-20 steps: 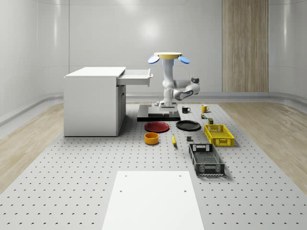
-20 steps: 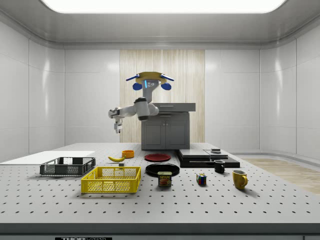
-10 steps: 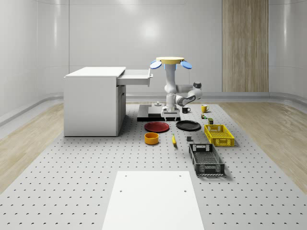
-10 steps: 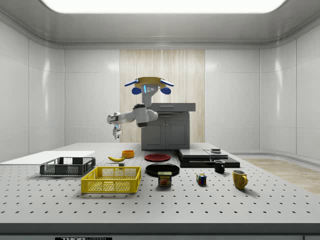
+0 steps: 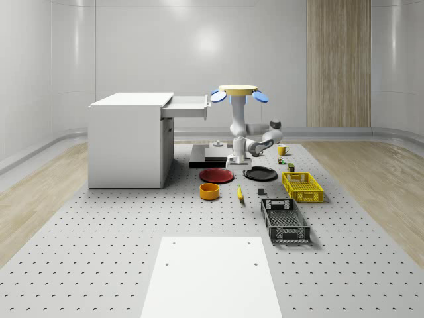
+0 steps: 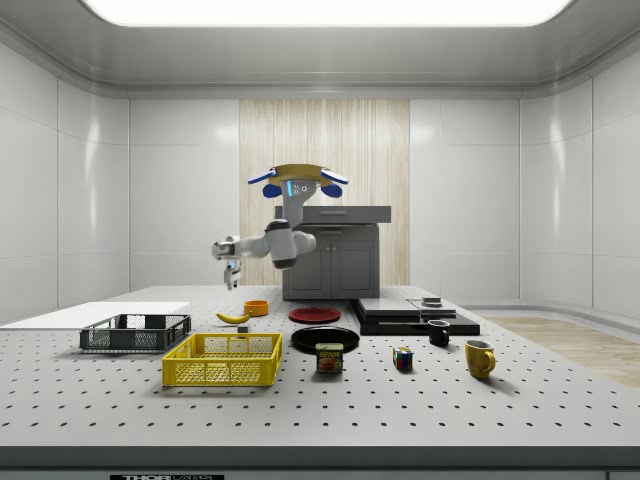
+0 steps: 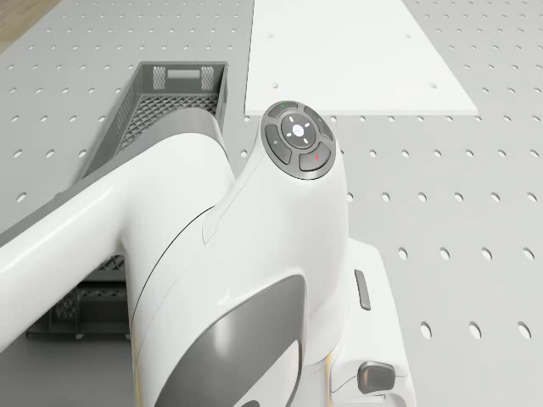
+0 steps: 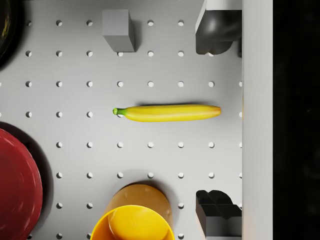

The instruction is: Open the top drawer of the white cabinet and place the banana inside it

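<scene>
The yellow banana lies flat on the perforated table, straight below my gripper, whose two dark fingers stand wide apart with nothing between them. In the whole-scene view the banana lies in front of the black plate, and the gripper hangs above the table behind it. From the side, the gripper is well above the banana. The drone hovers over the plates. The white cabinet stands at the whole-scene view's left with its top drawer pulled out.
An orange bowl, a red plate and a small grey block lie around the banana. A black crate, a yellow crate, a black plate and a white sheet also sit on the table.
The drone has drifted towards the whole-scene view's right and sunk a little. The arm has swung down, bringing the gripper lower and over the banana.
</scene>
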